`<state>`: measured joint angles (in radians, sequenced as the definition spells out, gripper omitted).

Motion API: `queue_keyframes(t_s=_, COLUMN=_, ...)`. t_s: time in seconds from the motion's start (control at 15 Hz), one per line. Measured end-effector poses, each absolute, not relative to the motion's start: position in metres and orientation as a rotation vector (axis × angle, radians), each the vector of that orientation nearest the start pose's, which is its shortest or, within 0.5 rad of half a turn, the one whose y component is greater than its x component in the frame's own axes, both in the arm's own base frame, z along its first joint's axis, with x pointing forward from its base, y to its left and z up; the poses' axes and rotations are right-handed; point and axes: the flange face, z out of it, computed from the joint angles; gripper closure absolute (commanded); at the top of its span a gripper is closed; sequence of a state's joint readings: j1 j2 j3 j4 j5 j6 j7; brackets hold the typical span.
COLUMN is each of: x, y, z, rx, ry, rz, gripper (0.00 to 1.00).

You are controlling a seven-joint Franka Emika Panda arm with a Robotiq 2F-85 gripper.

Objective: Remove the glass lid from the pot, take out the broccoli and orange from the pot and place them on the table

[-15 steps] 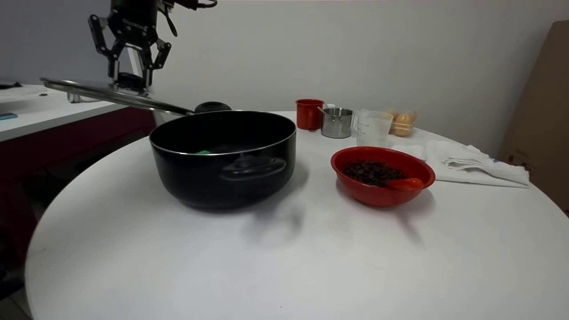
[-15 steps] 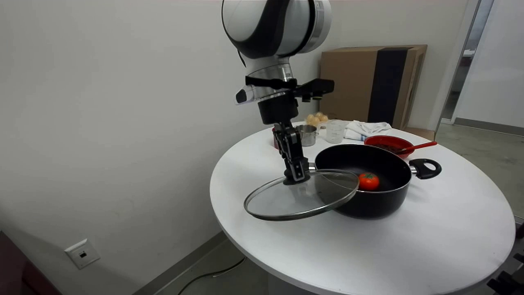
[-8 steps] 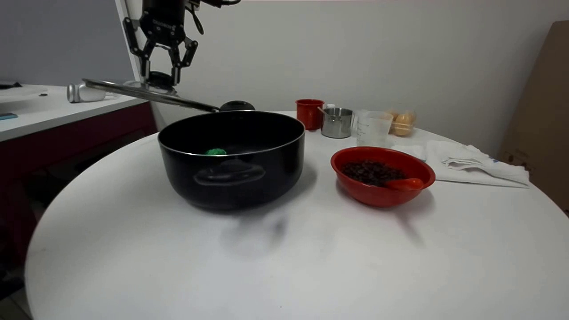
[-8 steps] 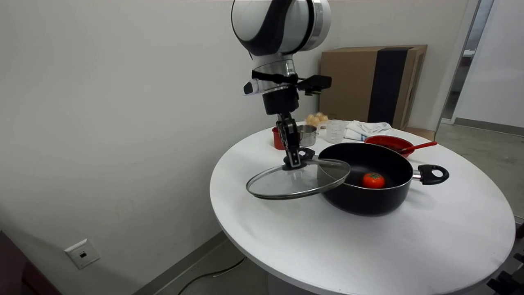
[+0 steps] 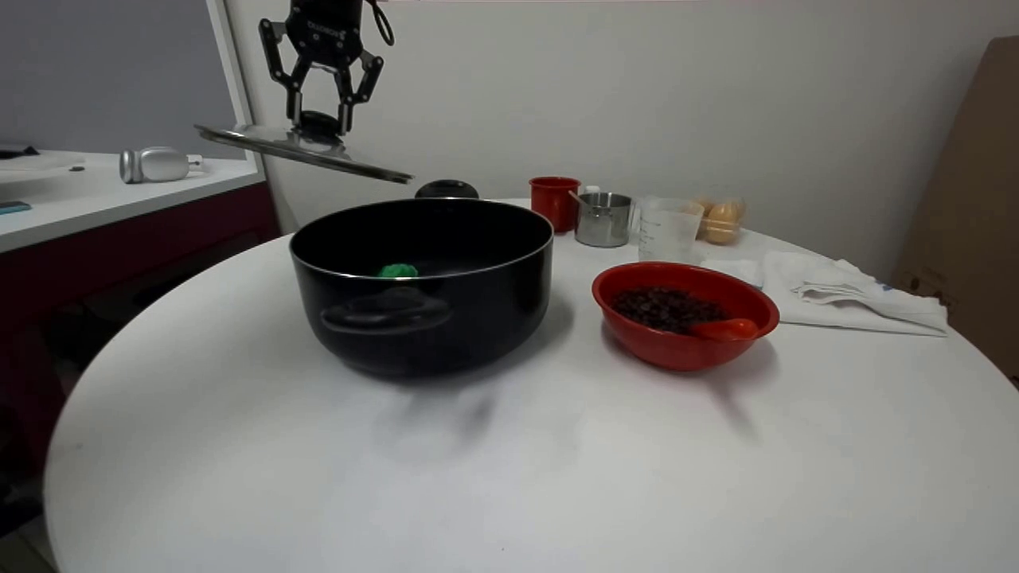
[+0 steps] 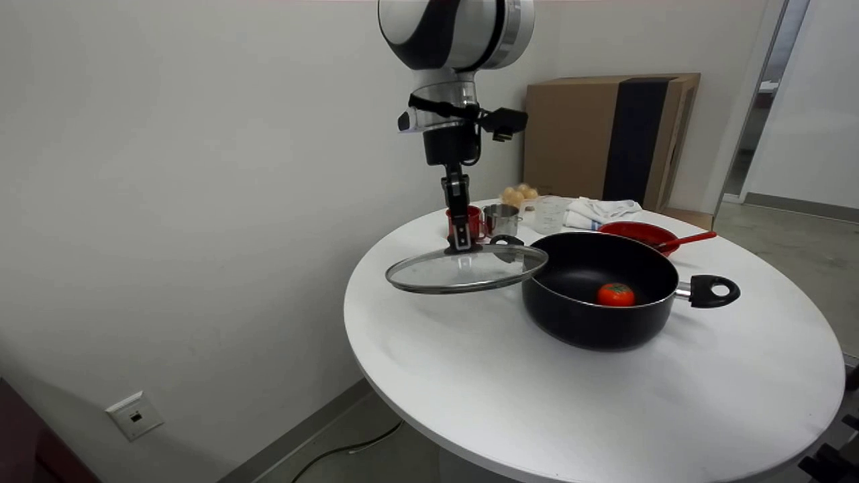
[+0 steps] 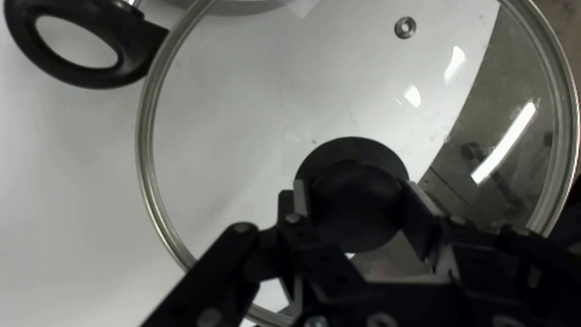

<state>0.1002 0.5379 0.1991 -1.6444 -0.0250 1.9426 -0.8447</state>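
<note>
In an exterior view, the gripper (image 5: 319, 122) clamps the knob (image 5: 320, 126) of the glass lid (image 5: 296, 150), its long axis sloping down rightward, raised beside the pot (image 5: 486, 318); broccoli (image 5: 398, 271) shows within. In the wrist view, 2 fingers (image 7: 301, 200) bracket the knob. In an exterior view, 1 pot handle (image 6: 701, 292) points right, the orange (image 6: 615, 296) (green-topped) inside; white table (image 6: 570, 402), pale wall (image 6: 201, 188) behind.
</note>
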Motion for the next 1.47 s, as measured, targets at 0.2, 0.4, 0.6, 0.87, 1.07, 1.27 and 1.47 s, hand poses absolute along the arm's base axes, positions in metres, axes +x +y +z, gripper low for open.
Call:
queue_keyframes(t_s=0.2, x=0.644, y=0.202, z=0.310, rx=-2.567, ry=-1.557, rz=0.155, gripper=0.74)
queue_keyframes(t_s=0.4, x=0.661, y=0.223, z=0.324, rx=-2.666, ry=-1.437, rz=-0.043, gripper=0.74)
queue_keyframes(t_s=0.6, x=0.673, y=0.230, z=0.317, rx=-2.751, ry=-1.267, rz=-0.129, gripper=0.74)
queue_keyframes(t_s=0.87, x=0.684, y=0.219, z=0.284, rx=-2.816, ry=-1.136, rz=-0.078, gripper=0.74)
queue_keyframes(t_s=1.07, x=0.693, y=0.205, z=0.258, rx=-2.861, ry=-1.087, rz=-0.036, gripper=0.74)
queue_keyframes(t_s=1.27, x=0.698, y=0.196, z=0.239, rx=-2.885, ry=-1.063, rz=-0.010, gripper=0.74)
queue_keyframes(t_s=1.47, x=0.700, y=0.193, z=0.230, rx=-2.891, ry=-1.058, rz=0.002, gripper=0.74)
